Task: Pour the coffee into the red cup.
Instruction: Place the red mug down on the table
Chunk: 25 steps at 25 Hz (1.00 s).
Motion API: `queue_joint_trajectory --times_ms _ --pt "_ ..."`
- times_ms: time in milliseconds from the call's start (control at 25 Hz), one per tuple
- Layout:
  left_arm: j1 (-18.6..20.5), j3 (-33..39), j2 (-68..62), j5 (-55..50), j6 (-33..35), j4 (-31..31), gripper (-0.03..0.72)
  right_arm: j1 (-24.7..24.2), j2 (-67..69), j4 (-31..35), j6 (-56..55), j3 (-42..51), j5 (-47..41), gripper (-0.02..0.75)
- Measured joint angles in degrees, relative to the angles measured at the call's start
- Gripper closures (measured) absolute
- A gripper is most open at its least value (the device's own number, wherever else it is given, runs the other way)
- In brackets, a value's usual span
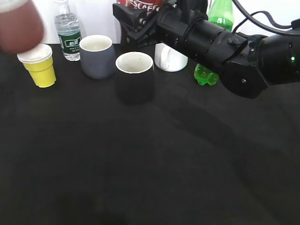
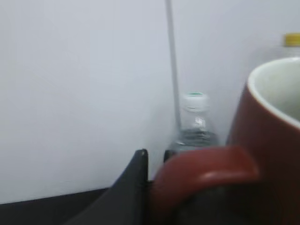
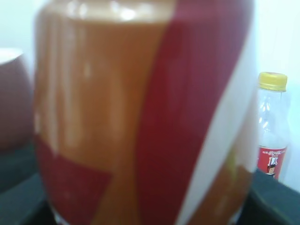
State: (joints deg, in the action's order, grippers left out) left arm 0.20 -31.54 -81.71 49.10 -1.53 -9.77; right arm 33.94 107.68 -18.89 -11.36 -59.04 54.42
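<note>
The red cup (image 1: 18, 26) is a blur at the top left of the exterior view, raised above the table. In the left wrist view my left gripper (image 2: 154, 159) is shut on its handle (image 2: 206, 171), and the cup body (image 2: 267, 140) is upright with its white inside showing. My right gripper (image 1: 134, 21) reaches to the top middle and holds the coffee bottle (image 1: 143, 3), whose red label shows at the frame's top edge. The bottle (image 3: 140, 117) fills the right wrist view and hides the jaws. The red cup (image 3: 14, 103) is to its left.
On the black table stand a yellow paper cup (image 1: 42, 70), a water bottle (image 1: 68, 30), a grey cup (image 1: 97, 58), a black cup (image 1: 135, 79), a white mug (image 1: 169, 58) and a green bottle (image 1: 218, 18). A cola bottle (image 3: 272, 126) stands behind.
</note>
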Motion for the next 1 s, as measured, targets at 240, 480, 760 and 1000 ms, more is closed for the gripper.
queue_joint_trajectory --times_ms 240,480,760,1000 --pt "7.91 -11.50 -9.81 -4.07 0.00 -0.01 0.620 0.00 0.00 0.06 0.00 0.00 0.00 0.204" --pt "9.01 -24.47 -22.05 -5.07 0.00 0.01 0.620 0.00 0.00 0.11 0.00 0.00 -0.07 0.204" --pt "9.01 -35.94 -35.50 -7.77 -0.41 -0.09 0.620 0.00 0.00 0.15 0.00 0.00 -0.39 0.204" --pt "9.01 -37.47 -44.02 -5.85 -2.52 -0.76 0.620 0.00 0.00 0.17 0.00 0.00 -0.43 0.204"
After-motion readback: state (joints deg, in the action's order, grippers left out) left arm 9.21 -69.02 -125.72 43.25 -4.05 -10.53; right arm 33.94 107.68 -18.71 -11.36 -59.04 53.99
